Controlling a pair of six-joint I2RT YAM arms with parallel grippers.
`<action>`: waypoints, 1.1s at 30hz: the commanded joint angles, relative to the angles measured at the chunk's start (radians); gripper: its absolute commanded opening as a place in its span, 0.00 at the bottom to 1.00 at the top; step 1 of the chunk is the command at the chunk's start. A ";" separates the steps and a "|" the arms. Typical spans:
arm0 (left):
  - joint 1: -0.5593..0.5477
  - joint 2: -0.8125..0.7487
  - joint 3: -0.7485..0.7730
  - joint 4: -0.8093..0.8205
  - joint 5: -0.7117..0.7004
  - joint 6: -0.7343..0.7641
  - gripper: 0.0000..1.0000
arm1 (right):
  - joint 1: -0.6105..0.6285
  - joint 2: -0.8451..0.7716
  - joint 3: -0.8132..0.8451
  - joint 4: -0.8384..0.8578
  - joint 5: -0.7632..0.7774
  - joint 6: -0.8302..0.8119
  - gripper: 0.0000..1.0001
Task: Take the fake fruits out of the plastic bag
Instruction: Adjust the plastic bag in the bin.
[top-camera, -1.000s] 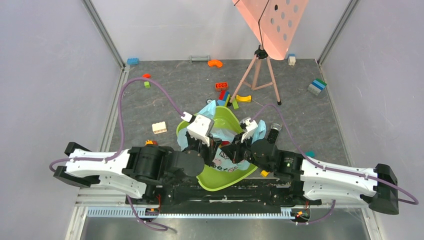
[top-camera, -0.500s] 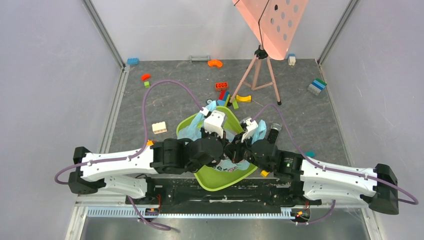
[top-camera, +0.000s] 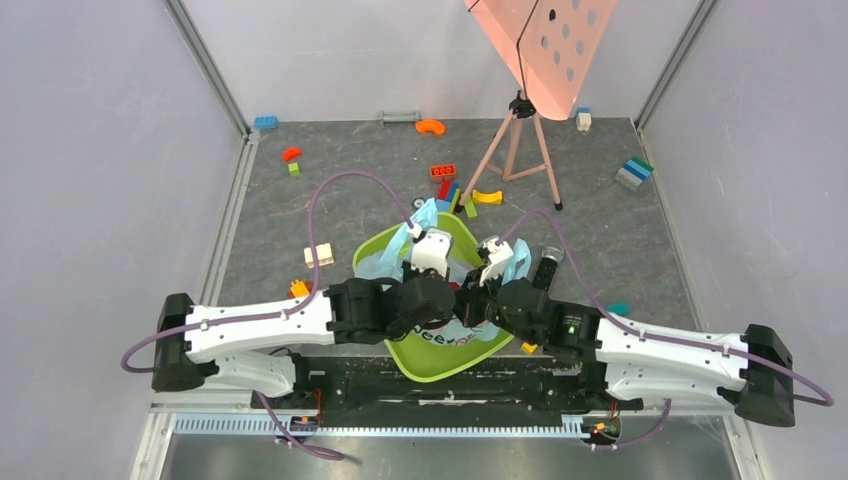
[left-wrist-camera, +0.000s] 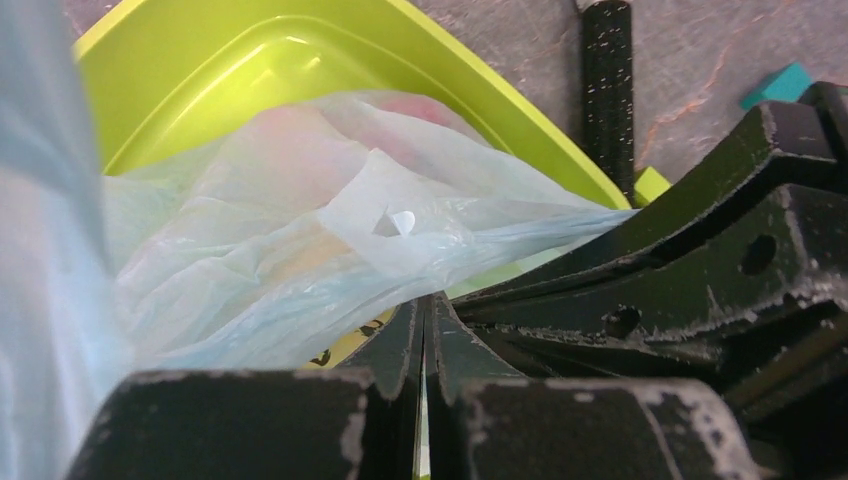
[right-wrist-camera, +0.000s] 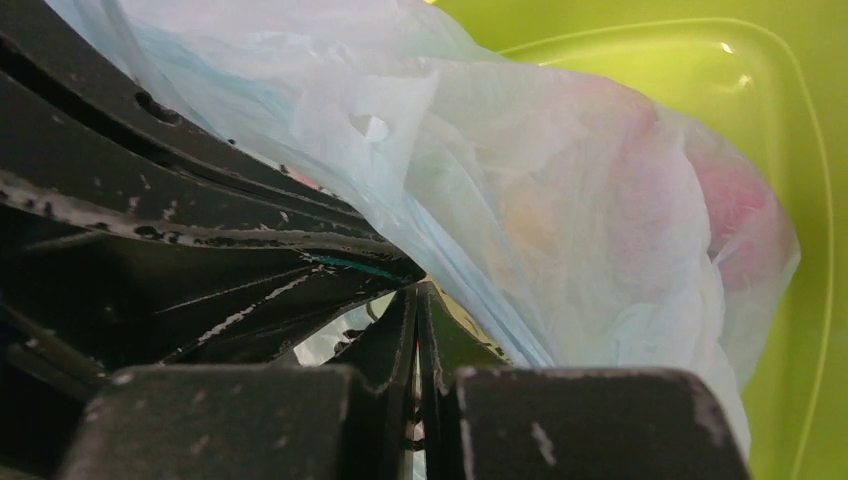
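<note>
The thin light-blue translucent plastic bag (right-wrist-camera: 520, 170) lies in the lime-green plastic tub (left-wrist-camera: 250, 60) at the counter's (top-camera: 330, 190) 6 o'clock, with the glossy fake fruits (right-wrist-camera: 735, 205) inside it showing as reddish blurs. The left fingers (left-wrist-camera: 430, 312) and right fingers (right-wrist-camera: 408, 312) are each pressed shut, apparently pinching its film from opposite sides, probably to spread the mouth. Dark print on the bag reads only partly, something like "eer"
</note>
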 joint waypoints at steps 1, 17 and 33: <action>0.003 0.048 -0.017 0.036 0.010 -0.053 0.02 | 0.004 0.032 0.031 -0.010 0.080 0.018 0.00; 0.009 -0.038 -0.282 0.052 0.014 -0.196 0.02 | -0.117 0.214 0.144 -0.172 0.168 0.002 0.00; 0.008 -0.212 -0.438 -0.009 0.012 -0.304 0.02 | -0.292 0.232 0.117 -0.150 0.117 -0.073 0.00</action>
